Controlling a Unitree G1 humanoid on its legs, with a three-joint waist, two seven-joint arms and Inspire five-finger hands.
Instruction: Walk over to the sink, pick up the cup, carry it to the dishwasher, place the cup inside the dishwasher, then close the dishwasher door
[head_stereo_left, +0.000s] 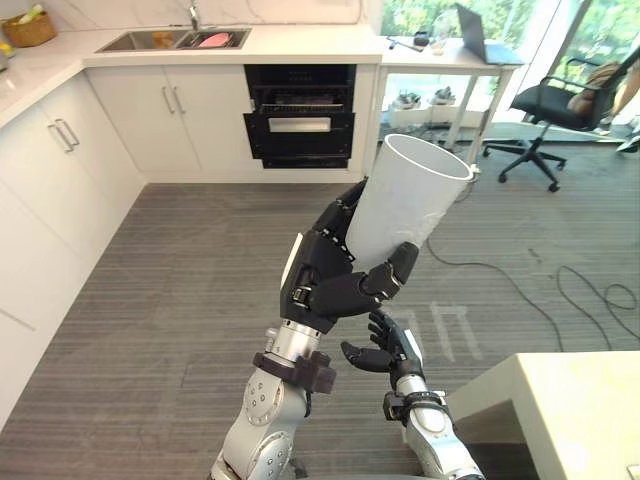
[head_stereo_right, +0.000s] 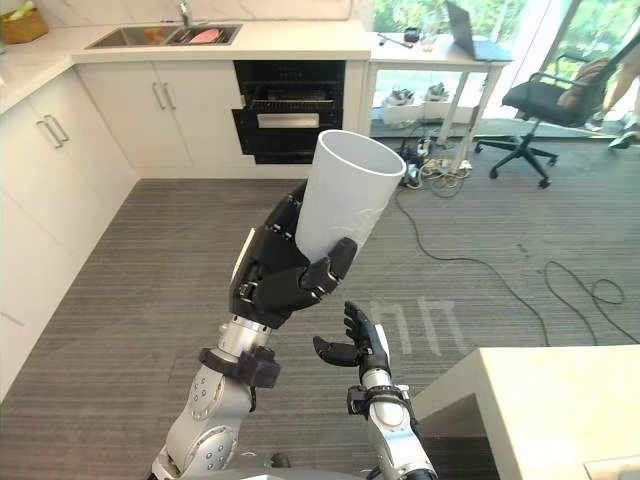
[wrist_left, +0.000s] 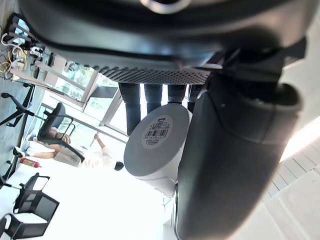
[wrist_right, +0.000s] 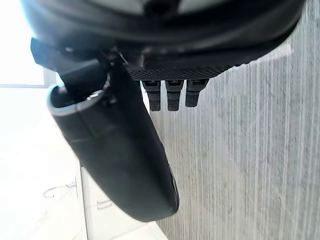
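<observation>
Cup (head_stereo_left: 410, 195) pickup looks done: the left robot hand (head_stereo_left: 335, 275) has fingers and thumb curled round its lower part, holding it raised and tilted, mouth up. The right robot hand (head_stereo_left: 385, 350) hangs lower, fingers relaxed, empty. Across the floor (head_stereo_left: 200, 290), well apart, the dishwasher (head_stereo_left: 300, 120) appears open; carrying, placing and closing are left.

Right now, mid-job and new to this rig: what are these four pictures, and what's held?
It's a two-legged robot with two dark hands. The two wide pictures come from its head, looking down; the two close ones from its wrists. The left hand holds a white cup, tilted, in the air; its wrist view shows the cup's base. The right hand hangs lower, open and empty. Ahead, under the counter, is the black dishwasher; the sink is to its left.
</observation>
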